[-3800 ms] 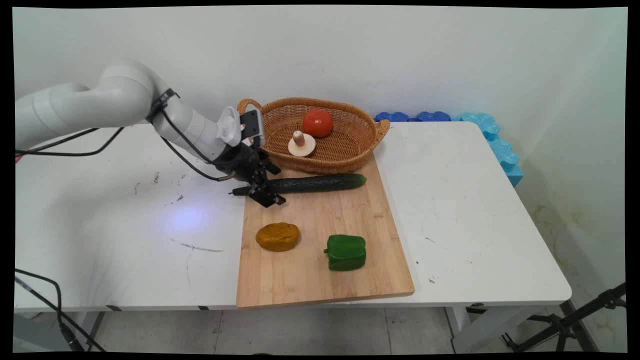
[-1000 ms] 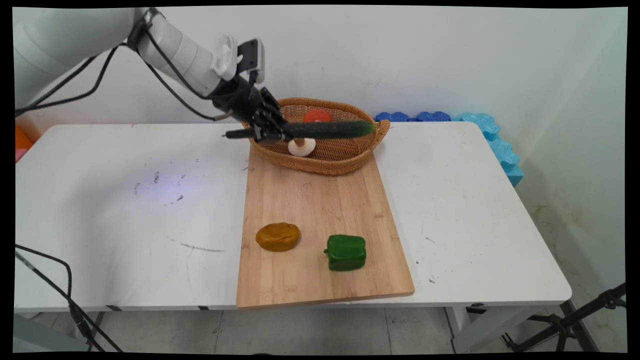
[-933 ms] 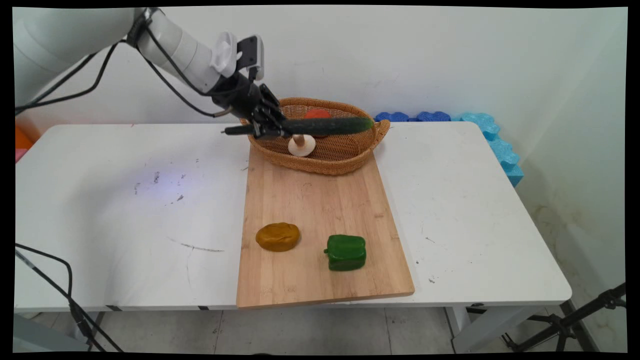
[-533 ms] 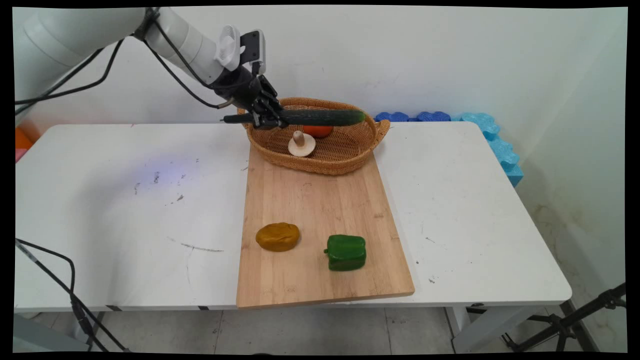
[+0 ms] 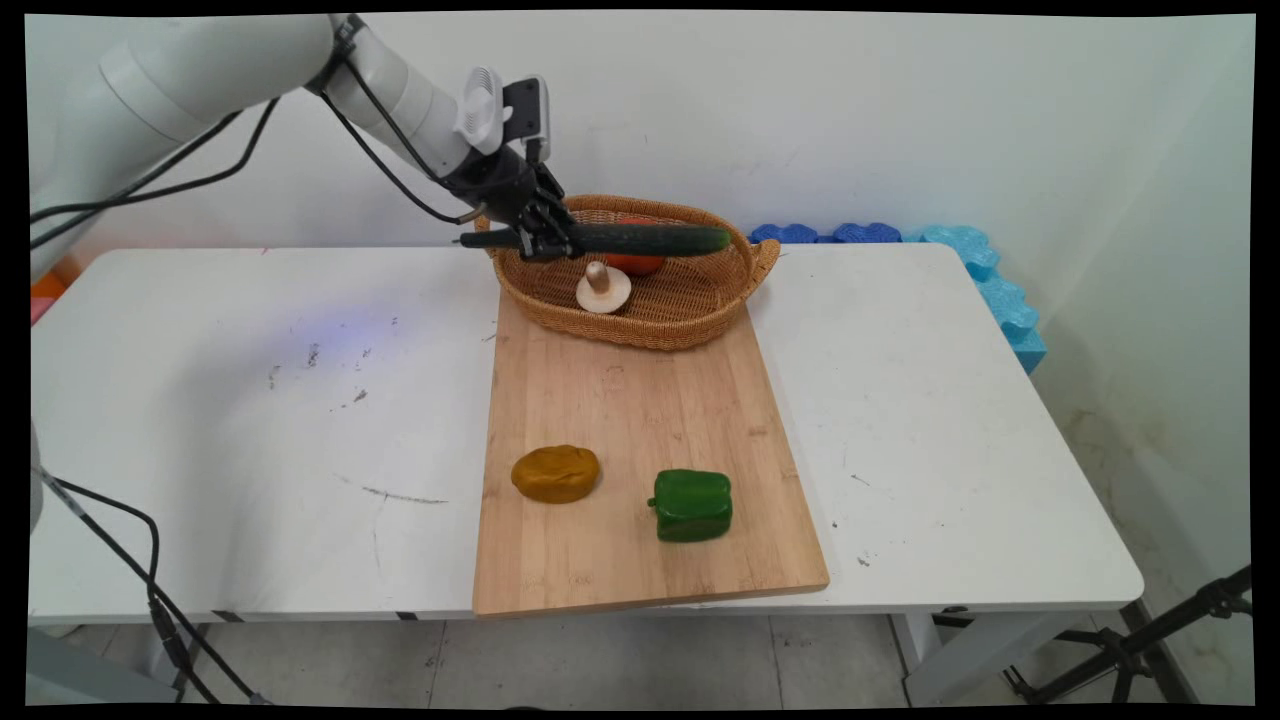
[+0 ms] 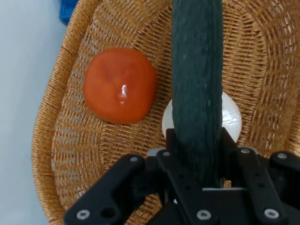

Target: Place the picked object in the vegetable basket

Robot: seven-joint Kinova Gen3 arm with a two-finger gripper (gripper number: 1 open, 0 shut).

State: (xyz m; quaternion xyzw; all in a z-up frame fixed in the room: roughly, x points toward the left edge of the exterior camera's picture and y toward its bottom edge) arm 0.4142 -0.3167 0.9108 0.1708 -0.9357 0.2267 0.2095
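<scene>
My gripper (image 5: 545, 240) is shut on a long dark green cucumber (image 5: 640, 239) near its stem end and holds it level above the wicker basket (image 5: 690, 310). Seen from the hand, the cucumber (image 6: 197, 89) runs up between my fingers, above the basket's weave (image 6: 262, 56). Under it a red tomato (image 6: 120, 85) and a white mushroom (image 6: 232, 117) lie in the basket. From the main view the tomato (image 5: 633, 263) is partly hidden behind the cucumber and the mushroom (image 5: 602, 288) sits in front.
A wooden cutting board (image 5: 640, 420) lies in front of the basket, with a brown potato (image 5: 555, 473) and a green bell pepper (image 5: 691, 505) near its front. Blue foam pieces (image 5: 960, 260) line the table's far right edge.
The cucumber has been picked up off the cutting board and carried up and back over the basket. In the last second it moved a little lower and right.
</scene>
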